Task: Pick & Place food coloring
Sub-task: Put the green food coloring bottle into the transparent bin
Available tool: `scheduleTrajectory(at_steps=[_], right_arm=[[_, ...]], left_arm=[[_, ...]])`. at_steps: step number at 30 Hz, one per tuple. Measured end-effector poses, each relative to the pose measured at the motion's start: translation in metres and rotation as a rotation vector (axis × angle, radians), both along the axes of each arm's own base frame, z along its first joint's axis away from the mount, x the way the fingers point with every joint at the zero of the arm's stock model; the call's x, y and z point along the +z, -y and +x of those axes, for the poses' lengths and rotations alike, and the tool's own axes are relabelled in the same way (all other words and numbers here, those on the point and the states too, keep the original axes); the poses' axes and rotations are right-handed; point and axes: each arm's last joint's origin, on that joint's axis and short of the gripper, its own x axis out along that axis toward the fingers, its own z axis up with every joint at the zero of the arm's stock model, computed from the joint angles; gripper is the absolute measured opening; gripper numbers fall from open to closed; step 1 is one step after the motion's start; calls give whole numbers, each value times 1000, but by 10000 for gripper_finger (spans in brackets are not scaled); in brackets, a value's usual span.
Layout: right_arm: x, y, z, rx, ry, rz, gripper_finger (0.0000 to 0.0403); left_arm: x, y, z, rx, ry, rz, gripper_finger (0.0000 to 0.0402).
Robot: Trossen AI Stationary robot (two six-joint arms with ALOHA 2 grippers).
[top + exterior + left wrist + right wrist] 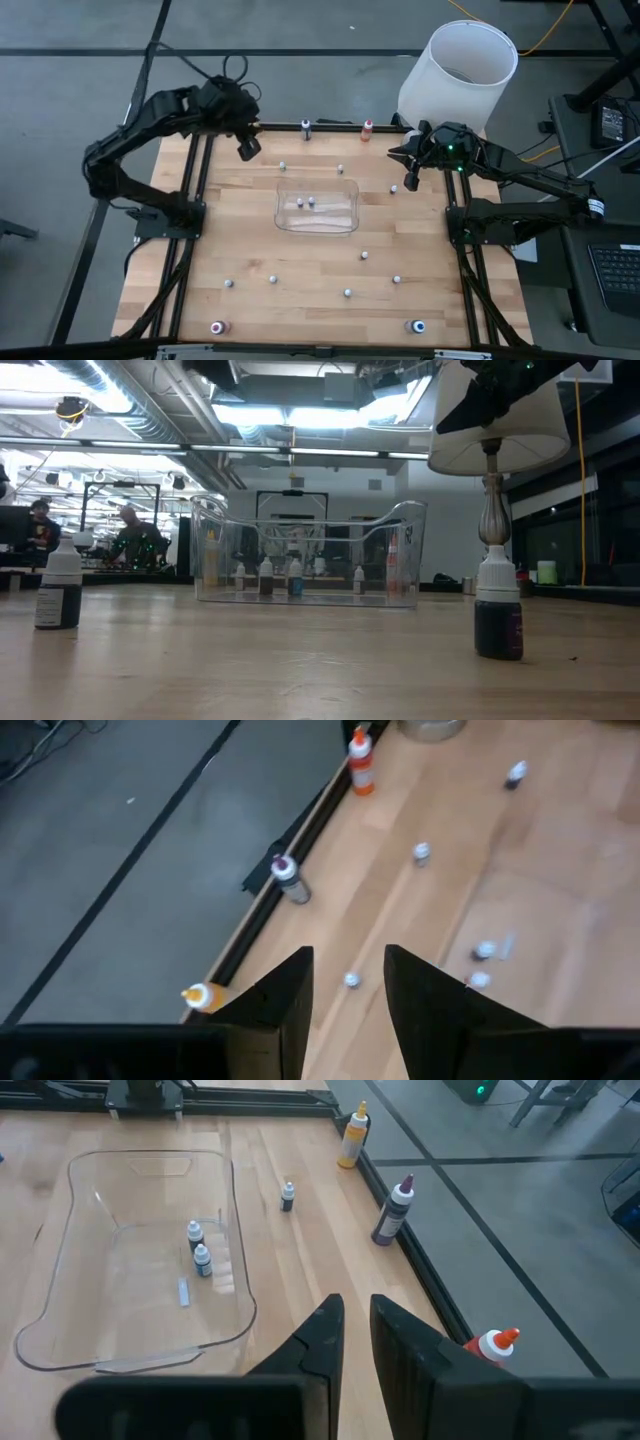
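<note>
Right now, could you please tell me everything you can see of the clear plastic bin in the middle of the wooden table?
The clear plastic bin is a shallow, see-through rectangular container with rounded corners and a rim that flares outward into lips at its ends. It sits upright and open-topped, with no lid, near the middle of the wooden table. Two tiny dark bottles with pale caps stand close together inside it, near one end. Neither gripper touches it; other small bottles stand around it on the table.

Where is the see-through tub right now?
In the high view, the clear tub sits in the middle of the wooden table, between the two arms, with two small bottles inside it.
</note>
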Motion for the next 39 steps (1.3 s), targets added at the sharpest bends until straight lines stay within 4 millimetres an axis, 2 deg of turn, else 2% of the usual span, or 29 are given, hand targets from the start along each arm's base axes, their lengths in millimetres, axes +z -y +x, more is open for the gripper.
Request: scheduleTrajectory(at_steps=[4,8,13,17,22,31,39], right_arm=[[0,0,0,0,0,0,58],[0,0,0,0,0,0,58],[0,0,0,0,-1,0,58],[0,0,0,1,-2,-1,58],[0,0,0,2,-4,-4,58],[0,0,0,24,-25,-44,58],[-2,0,-1,26,-40,-38,58]], left_arm=[[-25,-21,13,-25,-75,-46,120],[-67,-39,22,-57,-137,-146,120],[-119,-54,27,-67,-97,-214,120],[-150,-61,26,-12,-98,-248,121],[-170,-67,27,16,-128,-329,137],[-212,-79,46,24,-227,-447,197],[-239,-90,61,34,-241,-456,200]])
